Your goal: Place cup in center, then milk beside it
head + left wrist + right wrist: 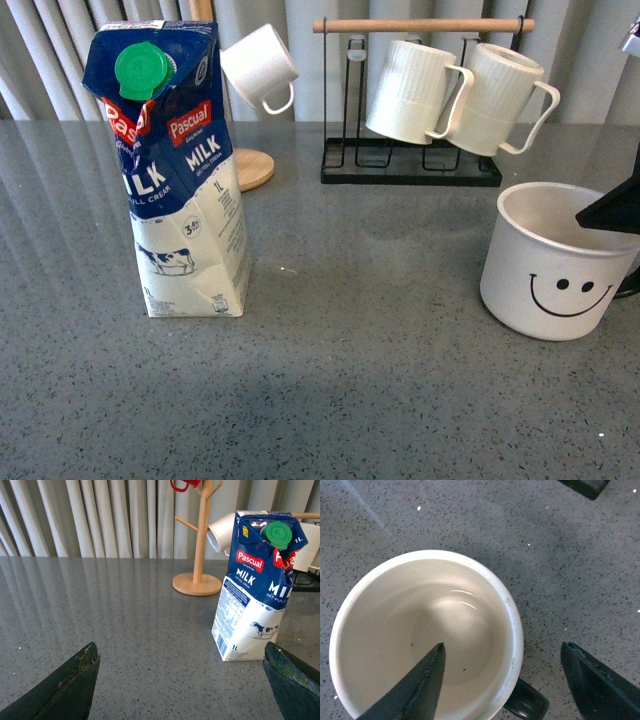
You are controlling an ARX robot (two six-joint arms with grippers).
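The cup, rigid, smooth-glazed and probably breakable, is sitting at the table's right side; its rim wall is being straddled by the right end effector, spread open, gripping nothing.

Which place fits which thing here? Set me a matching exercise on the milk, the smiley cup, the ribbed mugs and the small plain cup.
Things:
1. milk
2. smiley cup
3. ribbed mugs
4. small plain cup

Places:
A. hung on the black rack
B. on the table, right in the front view, right claw astride its rim
C. hung on the wooden stand
D. upright on the table, left in the front view

Pairs: 1-D, 2-B, 3-A, 4-C
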